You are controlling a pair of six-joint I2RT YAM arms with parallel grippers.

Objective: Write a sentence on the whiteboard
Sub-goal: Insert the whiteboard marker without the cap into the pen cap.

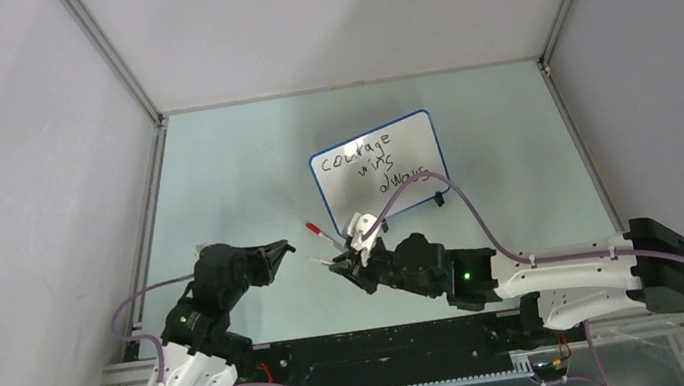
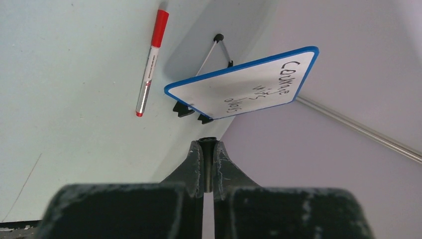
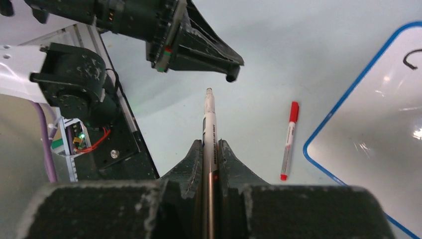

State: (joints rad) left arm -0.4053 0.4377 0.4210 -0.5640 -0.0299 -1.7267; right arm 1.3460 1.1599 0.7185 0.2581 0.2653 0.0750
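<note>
Board: the whiteboard [image 1: 377,170] stood propped on its feet mid-table, about 1 o'clock from the right gripper [image 1: 341,264] in the top view, close by the right arm and well apart from the left.
Text: the sentence [image 1: 366,161] read "courage wins always" in three staggered lines. It looked complete to me.
R arm: the right gripper was clamped on a grey-bodied marker [image 3: 209,124]. The barrel ran straight along the fingers, with the nib end bare and sticking out front.
L arm: the left gripper [image 2: 208,144] had its jaws pressed nearly together, with a small dark round bit [image 3: 230,78] at the tips. I couldn't tell whether it was the cap.
Key relation: in the right wrist view the nib pointed at 12 o'clock, straight at the left gripper's tips, near but not touching. From above, the left gripper sat at roughly 9 o'clock of the right one.
Spare: a red-capped marker [image 2: 151,59] lay flat on the table [image 1: 234,168] between the grippers and the board, touching neither.
Stage: my read was that the writing was done and capping or set-down was next.
Next move: the marker's long axis had to line up with the left tips. Any sideways offset would miss.
Risk: the bare nib could smear the fingers or the table.
</note>
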